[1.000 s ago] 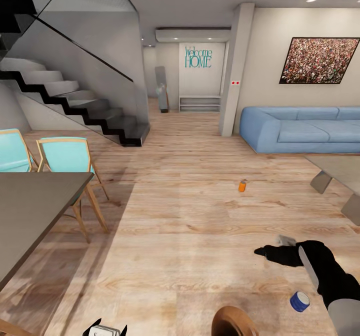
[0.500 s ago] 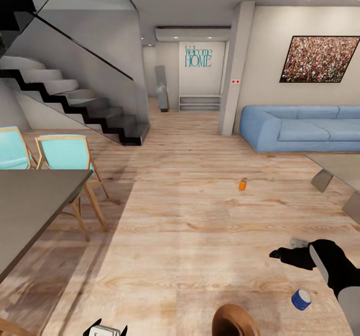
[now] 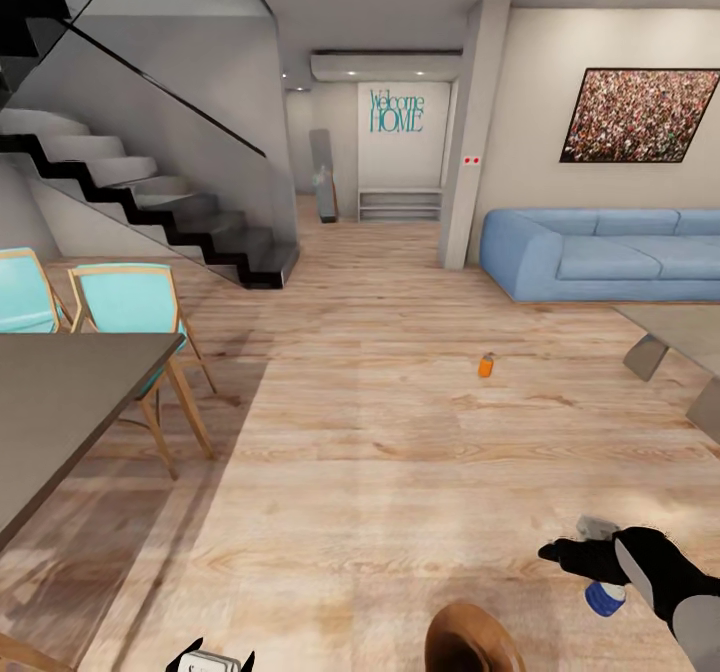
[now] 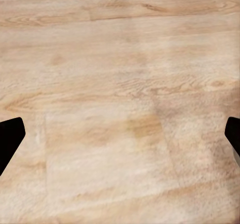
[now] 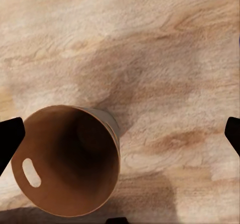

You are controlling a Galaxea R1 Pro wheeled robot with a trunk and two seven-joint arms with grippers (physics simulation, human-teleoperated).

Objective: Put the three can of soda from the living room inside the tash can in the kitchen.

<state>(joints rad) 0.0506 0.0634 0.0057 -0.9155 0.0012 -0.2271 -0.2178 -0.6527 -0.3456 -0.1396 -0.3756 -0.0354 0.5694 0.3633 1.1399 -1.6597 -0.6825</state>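
Pale wood flooring [image 3: 380,472] runs from the near edge of the head view out to a blue sofa [image 3: 600,262] at the far right and a dark staircase [image 3: 150,192] at the far left, with a crowd photo [image 3: 640,117] above the sofa. At the left stands a grey dining surface [image 3: 70,412] with teal chairs [image 3: 125,302] behind it.

An orange can of soda [image 3: 486,365] stands upright on the open floor, well apart from the robot, between the dining surface and the sofa. A dark blue can of soda [image 3: 604,597] sits on the floor near the right edge, just under the right gripper [image 3: 560,552], whose black fingers reach left over it; from this angle I cannot tell whether arm and can touch. The third can cannot be made out.

The tash can [image 5: 70,164] stands on the floor close in front of the robot, its copper-brown inside and a handle slot facing the right wrist camera, empty as far as can be seen. It seems to have been placed by the cans to shorten each drop.

In both wrist views the dark fingertips sit at opposite edges with bare floor between in the left view and the tash can below in the right, so both pairs of fingers are spread wide and hold nothing. The left gripper [image 3: 210,660] hangs low at the near edge, idle over the boards, probably kept clear while the right arm works toward the blue can.
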